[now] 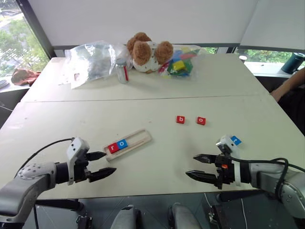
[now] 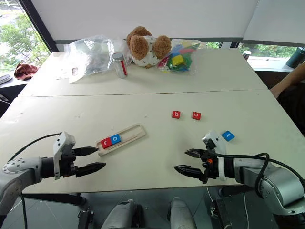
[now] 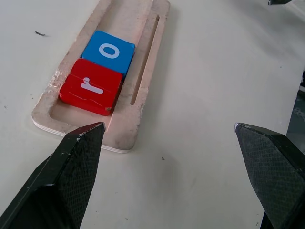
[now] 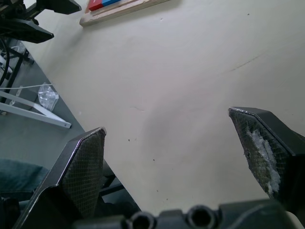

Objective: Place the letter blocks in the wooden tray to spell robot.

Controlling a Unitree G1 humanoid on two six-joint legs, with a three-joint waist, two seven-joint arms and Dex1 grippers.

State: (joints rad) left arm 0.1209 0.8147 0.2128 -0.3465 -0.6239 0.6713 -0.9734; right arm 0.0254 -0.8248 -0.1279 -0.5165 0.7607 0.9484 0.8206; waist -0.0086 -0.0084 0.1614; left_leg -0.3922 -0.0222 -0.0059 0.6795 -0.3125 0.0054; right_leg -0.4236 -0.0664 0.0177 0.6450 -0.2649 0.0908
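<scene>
L gripper [image 1: 104,165] agape, empty | R gripper [image 1: 196,166] same | wooden tray [image 1: 127,144] long axis diagonal, near-left to far-right

1. a wide pale table [image 1: 143,102] spans the scene, with a thin seam running left to right across its far half.
2. behind it, white roller blinds [image 1: 143,19] cover most of the far wall above a dark sill.
3. at far left a window [image 1: 14,43] with a dark slanted frame shows green trees in daylight.
4. at far right a window strip [image 1: 267,55] shows more foliage.
5. below the near table edge lies a grey floor [image 4: 33,138], with a white table leg frame [image 4: 33,114] on it.
</scene>
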